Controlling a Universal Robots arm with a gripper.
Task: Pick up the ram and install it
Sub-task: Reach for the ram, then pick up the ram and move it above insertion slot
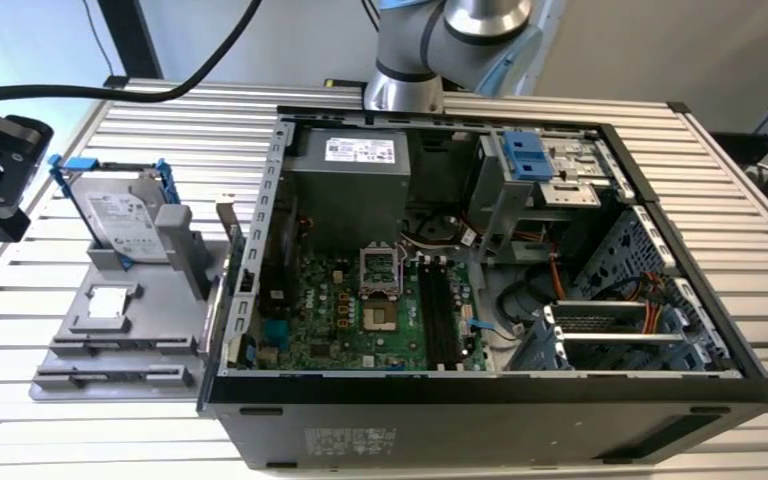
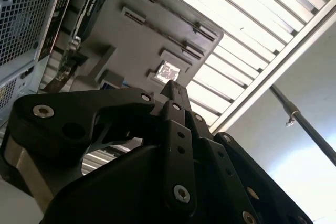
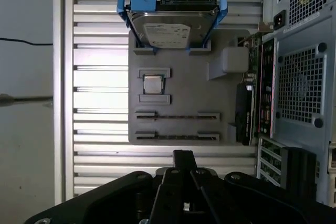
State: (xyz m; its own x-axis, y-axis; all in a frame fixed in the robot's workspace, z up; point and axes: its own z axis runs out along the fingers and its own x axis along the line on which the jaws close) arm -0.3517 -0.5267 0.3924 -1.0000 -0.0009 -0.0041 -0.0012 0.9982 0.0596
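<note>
The gripper (image 3: 184, 156) hangs clear of everything, its black fingertips pressed together on nothing, lined up in the first wrist view with the grey moulded tray (image 3: 194, 77). Parts sit there in fitted sockets, probably so that fingers can pinch them from above. The silver hard drive (image 3: 168, 32) stands upright in its blue frame at one edge, and the small square chip (image 3: 152, 83) lies flat mid-tray. The ram (image 3: 177, 115), a thin dark bar, sits edge-on in a long slot toward the opposite edge, with a second bar alongside. At the exterior view's right, the open steel case (image 1: 491, 385) lies sideways on the ribbed table (image 1: 744, 200), its motherboard slots (image 1: 435, 310) facing up.
</note>
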